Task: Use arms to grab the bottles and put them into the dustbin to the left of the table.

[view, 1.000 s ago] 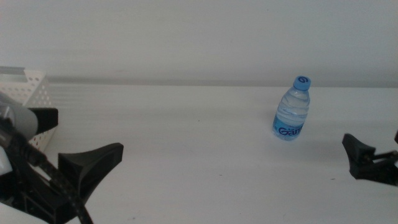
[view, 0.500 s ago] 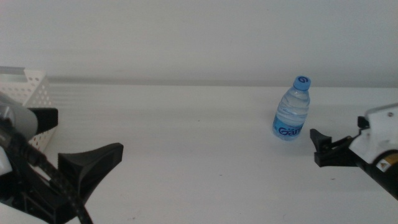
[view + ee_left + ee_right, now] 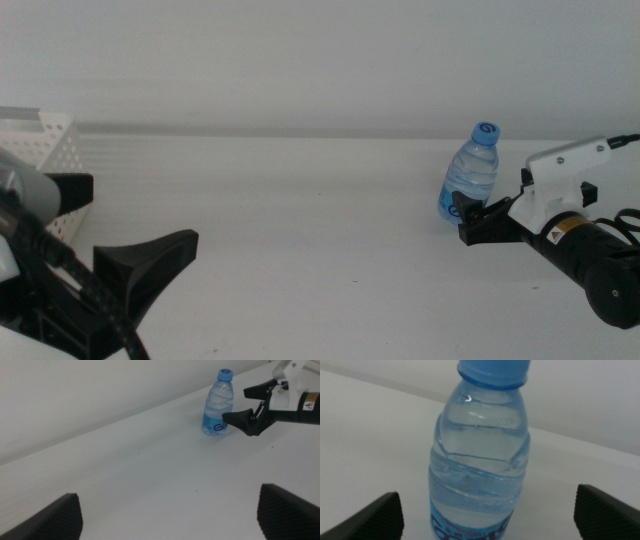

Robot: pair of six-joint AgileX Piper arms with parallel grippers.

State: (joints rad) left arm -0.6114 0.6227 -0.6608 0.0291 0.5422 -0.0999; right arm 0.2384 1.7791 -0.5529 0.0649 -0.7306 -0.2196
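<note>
A clear water bottle [image 3: 471, 172] with a blue cap stands upright at the right of the white table [image 3: 300, 220]. My right gripper [image 3: 460, 218] is open, with its jaw tips level with the bottle's lower half and one on each side, not closed on it. The bottle fills the right wrist view [image 3: 480, 460] and also shows in the left wrist view [image 3: 217, 405], next to the right gripper [image 3: 235, 405]. My left gripper [image 3: 145, 210] is open and empty at the near left. The white perforated dustbin [image 3: 50, 140] stands at the left edge. No red can or yellow bottle is in view.
A plain white wall runs behind the table. In the left wrist view the left gripper [image 3: 170, 510] hangs over bare tabletop [image 3: 125, 475].
My right arm has come in from the right edge and moved left up to the water bottle. The left arm and the bottle have not moved.
</note>
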